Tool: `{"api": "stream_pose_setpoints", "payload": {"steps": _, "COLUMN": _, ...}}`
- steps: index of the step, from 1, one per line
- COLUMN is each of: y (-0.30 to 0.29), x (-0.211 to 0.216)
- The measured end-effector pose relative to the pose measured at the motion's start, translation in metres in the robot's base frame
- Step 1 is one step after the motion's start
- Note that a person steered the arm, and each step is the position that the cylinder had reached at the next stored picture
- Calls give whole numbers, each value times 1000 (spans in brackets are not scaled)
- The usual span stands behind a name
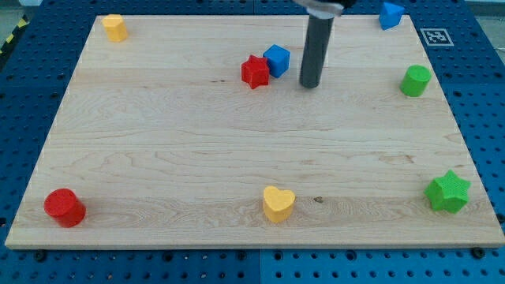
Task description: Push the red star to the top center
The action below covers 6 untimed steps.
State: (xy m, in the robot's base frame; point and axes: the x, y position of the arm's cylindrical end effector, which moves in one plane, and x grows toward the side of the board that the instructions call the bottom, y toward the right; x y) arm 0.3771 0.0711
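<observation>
**Red star sits near the top centre, my tip just to its right**

The board [237, 158], pale wood, fills most of the view and lies on a blue pegboard [31, 47]. A fiducial tag [433, 36] shows at the view's top right, off the board.

The rod [318, 43] comes down from the view's top edge. It carries no claw, so nothing is released, clenched or grasped. My tip [309, 84] rests on bare wood, near the blue cube [277, 60] on its right side and apart from it.

The green star [448, 191] lies at the view's lower right. The red cylinder [64, 207] stands at the lower left corner. The yellow heart [278, 203] sits at bottom centre. The green cylinder [415, 80] is by the right edge, upper half.

The red star [255, 72] lies a little left of the top centre, set back from the board's top edge. The blue cube touches it, or nearly so, at its upper right.

A yellow block [115, 27] is in the top left corner, and a blue block [390, 14] in the top right; their shapes are unclear.
</observation>
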Motion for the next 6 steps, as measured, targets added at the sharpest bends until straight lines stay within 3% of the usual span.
{"api": "stream_pose_setpoints", "payload": {"steps": 2, "y": -87, "x": -9}}
{"api": "stream_pose_setpoints", "payload": {"steps": 6, "y": -97, "x": -58}}
